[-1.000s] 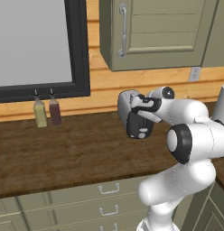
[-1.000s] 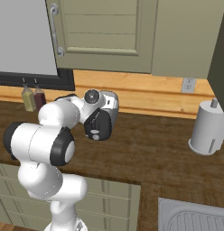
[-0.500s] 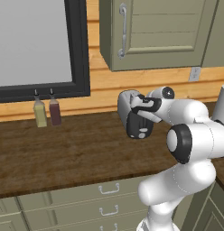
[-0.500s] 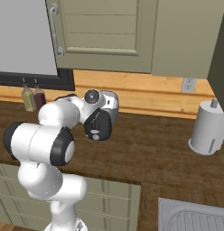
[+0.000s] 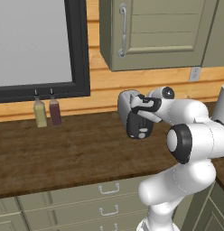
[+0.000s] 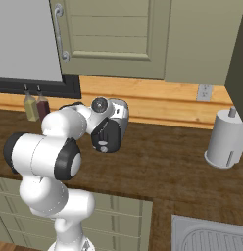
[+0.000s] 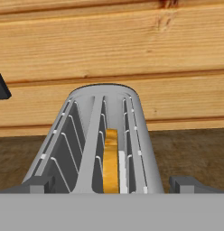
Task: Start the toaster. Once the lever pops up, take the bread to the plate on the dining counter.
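Wood worktop (image 5: 64,153), dark grain, over olive-green drawers (image 5: 105,189). 2 bottles against the plank wall, side by side: yellow-green bottle (image 5: 40,113), dark red bottle (image 5: 54,111). Black-framed window (image 5: 80,49). Olive wall cabinet (image 6: 118,37). Wall outlet (image 6: 205,91). Paper towel roll (image 6: 224,142), upright. Steel sink (image 6: 209,235).

The robot's hand is covering the top and rear of the toaster (image 5: 137,118) in the left base view, and it is in plain sight at the end of the arm. In the hand view the bread (image 7: 111,161) is sitting edge-on in a slot, its lower part cut off, and both fingertips (image 7: 36,184) are barely clearing the bottom edge. The lever (image 6: 105,145) is too small to judge
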You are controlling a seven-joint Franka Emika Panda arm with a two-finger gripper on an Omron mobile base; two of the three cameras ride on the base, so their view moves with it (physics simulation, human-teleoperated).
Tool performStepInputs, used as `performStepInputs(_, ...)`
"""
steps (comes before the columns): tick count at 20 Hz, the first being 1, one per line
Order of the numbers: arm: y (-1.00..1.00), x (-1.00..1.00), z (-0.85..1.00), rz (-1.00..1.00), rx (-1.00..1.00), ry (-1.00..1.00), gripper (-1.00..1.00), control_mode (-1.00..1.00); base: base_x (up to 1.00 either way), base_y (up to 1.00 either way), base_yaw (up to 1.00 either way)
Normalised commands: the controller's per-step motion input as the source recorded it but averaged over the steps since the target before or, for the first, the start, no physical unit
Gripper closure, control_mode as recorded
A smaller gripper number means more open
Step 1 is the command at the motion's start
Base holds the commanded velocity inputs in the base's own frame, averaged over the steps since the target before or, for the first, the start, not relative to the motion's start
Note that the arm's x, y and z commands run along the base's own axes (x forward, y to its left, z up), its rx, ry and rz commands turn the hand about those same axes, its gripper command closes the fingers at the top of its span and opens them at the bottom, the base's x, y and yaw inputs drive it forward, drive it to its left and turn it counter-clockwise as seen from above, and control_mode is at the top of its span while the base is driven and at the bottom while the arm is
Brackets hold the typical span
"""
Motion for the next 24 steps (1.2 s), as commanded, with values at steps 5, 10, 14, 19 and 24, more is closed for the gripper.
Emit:
performStepInputs(5, 0.0, 0.0, 0.0, 0.0, 0.0, 0.0, -1.0, -1.0, 0.0, 0.0, 0.0)
performStepInputs(10, 0.0, 0.0, 0.0, 0.0, 0.0, 0.0, -1.0, -1.0, 0.0, 0.0, 0.0)
performStepInputs(14, 0.0, 0.0, 0.0, 0.0, 0.0, 0.0, -1.0, -1.0, 0.0, 0.0, 0.0)
performStepInputs(19, 0.0, 0.0, 0.0, 0.0, 0.0, 0.0, -1.0, -1.0, 0.0, 0.0, 0.0)
performStepInputs(24, 0.0, 0.0, 0.0, 0.0, 0.0, 0.0, -1.0, -1.0, 0.0, 0.0, 0.0)
